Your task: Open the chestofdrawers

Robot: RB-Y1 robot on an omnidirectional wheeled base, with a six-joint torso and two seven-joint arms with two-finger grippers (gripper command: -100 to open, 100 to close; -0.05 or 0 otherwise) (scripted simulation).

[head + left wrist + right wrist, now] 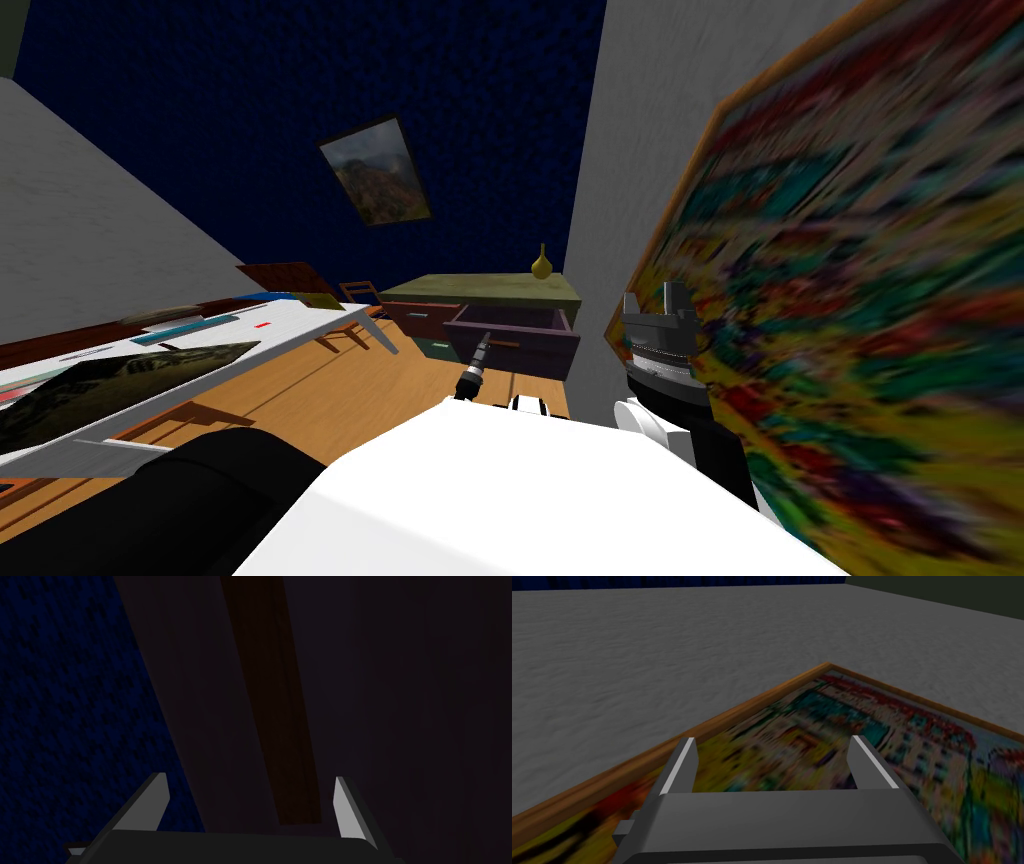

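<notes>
The chest of drawers (480,288) has a green top and stands against the blue back wall. Its dark purple drawer (515,335) is pulled out toward me, and a reddish-brown drawer (425,318) beside it also juts out a little. My left gripper (484,345) reaches to the purple drawer's front. In the left wrist view my left gripper (250,796) is open, and the drawer's dark brown handle strip (272,701) runs between its fingers without being pinched. My right gripper (660,298) is raised at my right, and its fingers (684,763) stand open on nothing.
A yellow vase (541,263) stands on the chest's top. A long white table (200,350) with flat items runs along the left, with wooden chairs (350,300) behind it. A large colourful painting (850,300) hangs close on my right. A black rounded object (180,490) lies near left.
</notes>
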